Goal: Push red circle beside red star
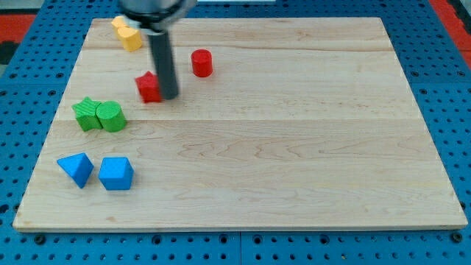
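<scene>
The red circle (202,62) stands near the view's top, left of centre. The red star (149,87) lies lower and to its left, partly hidden by the rod. My tip (169,96) rests on the board touching or almost touching the red star's right side. The tip is below and left of the red circle, well apart from it.
Two yellow blocks (127,34) sit at the top left corner. A green star (87,113) and a green circle (111,116) touch at the left. A blue triangle (76,168) and a blue block (115,174) lie at the lower left. The wooden board (294,147) lies on blue pegboard.
</scene>
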Robot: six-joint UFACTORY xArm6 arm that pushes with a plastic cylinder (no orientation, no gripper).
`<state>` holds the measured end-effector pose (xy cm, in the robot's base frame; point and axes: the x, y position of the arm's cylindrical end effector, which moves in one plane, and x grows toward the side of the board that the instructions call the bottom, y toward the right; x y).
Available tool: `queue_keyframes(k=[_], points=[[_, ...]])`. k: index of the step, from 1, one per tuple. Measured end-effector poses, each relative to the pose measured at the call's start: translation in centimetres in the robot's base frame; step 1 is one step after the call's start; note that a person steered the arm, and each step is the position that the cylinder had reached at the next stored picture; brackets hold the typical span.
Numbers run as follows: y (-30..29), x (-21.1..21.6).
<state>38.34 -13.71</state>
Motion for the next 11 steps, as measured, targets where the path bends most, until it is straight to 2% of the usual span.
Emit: queue_keyframes(k=[1, 2, 3, 4, 5, 6, 7, 8, 9, 10, 11], points=[[-1.2, -2.3], [-3.5, -2.4], [-2.6, -2.4], [10.8, -2.4], [19.8, -4.7], [17.1, -8.9], [10.6, -8.1], [6.5, -5.6], [6.2, -5.3], [3.7, -5.8], [0.1, -4.3]])
